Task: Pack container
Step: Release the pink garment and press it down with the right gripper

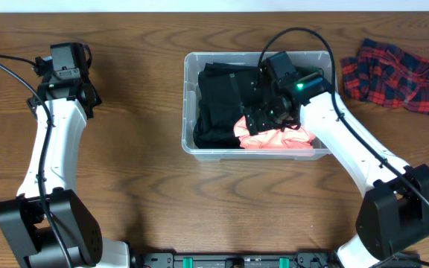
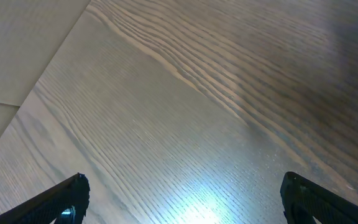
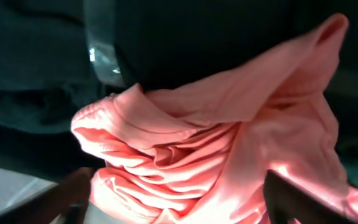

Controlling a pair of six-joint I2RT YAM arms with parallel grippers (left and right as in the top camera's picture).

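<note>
Back-centre of wooden counter [image 1: 125, 186]: clear container [image 1: 188, 104], holding black clothing [image 1: 218, 104] at left and coral-pink garment [image 1: 278, 140] at front right. Inside container, above pink garment: right gripper [image 3: 185, 199], fingers spread wide either side of bunched cloth, not clamped. Far left, over bare counter: left gripper [image 2: 182, 199], fingers wide apart, nothing held. Right of container, apart from it: red-and-navy plaid cloth [image 1: 397, 74].

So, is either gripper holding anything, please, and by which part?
Nothing is held: the left gripper is open over the table; the right gripper is open astride the pink garment in the container.
</note>
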